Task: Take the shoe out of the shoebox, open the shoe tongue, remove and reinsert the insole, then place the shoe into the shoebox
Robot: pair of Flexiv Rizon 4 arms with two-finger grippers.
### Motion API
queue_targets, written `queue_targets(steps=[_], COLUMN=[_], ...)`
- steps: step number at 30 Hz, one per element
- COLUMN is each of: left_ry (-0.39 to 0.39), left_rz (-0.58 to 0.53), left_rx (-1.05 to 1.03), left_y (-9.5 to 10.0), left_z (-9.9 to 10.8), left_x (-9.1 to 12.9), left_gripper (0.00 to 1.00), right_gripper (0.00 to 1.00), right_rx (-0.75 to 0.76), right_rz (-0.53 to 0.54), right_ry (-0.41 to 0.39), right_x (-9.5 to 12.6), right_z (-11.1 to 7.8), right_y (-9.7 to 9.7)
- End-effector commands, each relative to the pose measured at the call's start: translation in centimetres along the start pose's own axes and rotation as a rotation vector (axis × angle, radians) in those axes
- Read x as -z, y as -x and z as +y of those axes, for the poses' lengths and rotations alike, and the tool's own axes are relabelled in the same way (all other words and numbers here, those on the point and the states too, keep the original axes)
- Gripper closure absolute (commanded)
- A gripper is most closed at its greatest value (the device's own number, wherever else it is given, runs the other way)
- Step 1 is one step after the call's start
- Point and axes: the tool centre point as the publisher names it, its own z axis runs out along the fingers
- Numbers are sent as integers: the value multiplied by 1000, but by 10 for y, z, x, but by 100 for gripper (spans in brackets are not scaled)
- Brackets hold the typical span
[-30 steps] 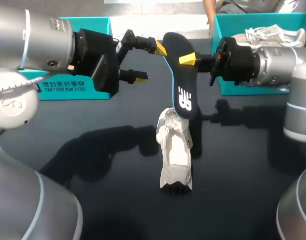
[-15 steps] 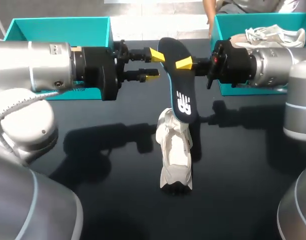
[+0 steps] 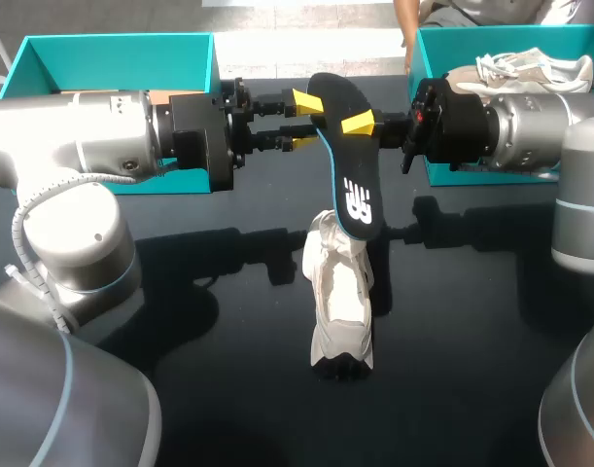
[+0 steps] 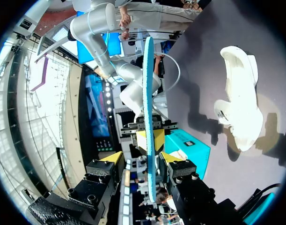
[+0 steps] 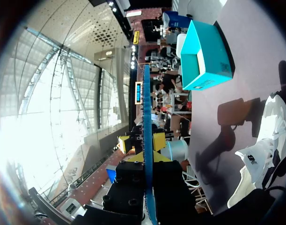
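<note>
Insole [image 3: 350, 185]: dark, with a teal edge, held upright above the middle of the worktop [image 3: 228, 389]. Its lower end hangs in the air above the shoe, clear of it.
Writing on the insole: a white logo mark on the dark face.
Right hand [image 3: 360, 119]: clenched on the insole's upper part. In the right wrist view both yellow tips press it from two sides, and the insole [image 5: 146, 117] shows edge-on.
Left hand [image 3: 300, 121]: closing on the insole, level with the right hand. In the left wrist view the insole [image 4: 147, 93] stands between its spread fingers, with a gap at one tip.
Shoe [image 3: 340, 292]: pale cream, out of the box, resting on the worktop under the insole with its toe away from the robot.
Right shoebox [image 3: 433, 49]: teal, at the far right corner, with a second pale shoe [image 3: 530, 68] lying in it.
Left shoebox [image 3: 112, 60]: teal, at the far left, its front hidden by the left arm.
</note>
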Motion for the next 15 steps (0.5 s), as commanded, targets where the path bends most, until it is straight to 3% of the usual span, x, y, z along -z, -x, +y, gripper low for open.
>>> queue_targets(steps=[1,10,15], left_ry=[-1,-16,-22], left_rz=[11,52,66], left_rx=[-2,-20,-19], left_y=[-2,-3,-6], left_z=[3,12,16], left_x=[0,-8,-14], left_gripper=[51,55,62], right_gripper=[100,100,100], right_rx=[-4,-5,-5], right_rz=[-6,-30,-35], right_ry=[-1,-17,-18], right_x=[-4,-13,-17], right_z=[1,1,0], right_y=[1,4,5])
